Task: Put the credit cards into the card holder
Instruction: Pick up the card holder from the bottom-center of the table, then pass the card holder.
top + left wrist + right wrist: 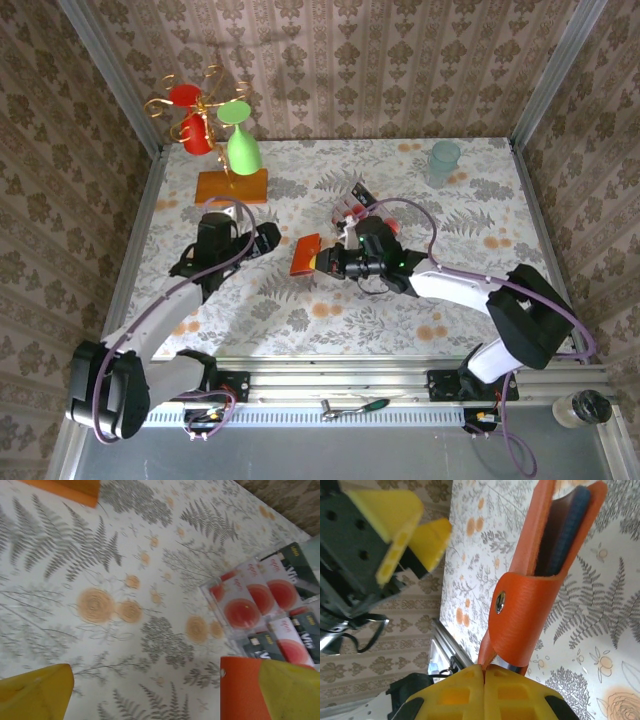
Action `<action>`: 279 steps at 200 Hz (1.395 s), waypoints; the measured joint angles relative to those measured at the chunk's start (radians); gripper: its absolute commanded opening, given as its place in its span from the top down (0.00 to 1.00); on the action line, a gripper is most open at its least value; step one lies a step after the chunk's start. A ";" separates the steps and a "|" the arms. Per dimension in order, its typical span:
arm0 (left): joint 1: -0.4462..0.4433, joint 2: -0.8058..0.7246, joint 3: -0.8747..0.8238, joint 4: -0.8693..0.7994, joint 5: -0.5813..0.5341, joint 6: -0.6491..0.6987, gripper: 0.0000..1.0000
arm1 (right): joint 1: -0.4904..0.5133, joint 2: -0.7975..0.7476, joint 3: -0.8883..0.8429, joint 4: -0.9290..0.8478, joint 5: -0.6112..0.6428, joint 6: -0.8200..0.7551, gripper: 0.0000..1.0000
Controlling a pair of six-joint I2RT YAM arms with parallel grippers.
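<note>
The right gripper (pixel 484 672) pinches the edge of the orange card holder (pixel 540 605), its snap (pixel 500 601) facing the camera

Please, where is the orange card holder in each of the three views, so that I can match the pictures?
Top external: card holder near the picture's centre.
Left wrist: card holder at the bottom edge, right of centre.
Right wrist: card holder in the centre, rising to the upper right, pinched by the right gripper.
Shared landmark: the fern-patterned tablecloth.
</note>
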 measured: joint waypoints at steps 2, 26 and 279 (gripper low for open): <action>-0.001 0.003 0.000 0.005 0.005 -0.006 0.07 | -0.005 -0.003 0.000 0.000 -0.004 -0.001 1.00; -0.014 0.039 -0.001 0.083 0.064 -0.091 0.10 | -0.039 -0.033 -0.001 0.001 -0.042 -0.004 1.00; -0.177 0.190 -0.069 0.583 0.131 -0.448 0.65 | -0.047 -0.065 -0.032 0.114 -0.114 0.031 1.00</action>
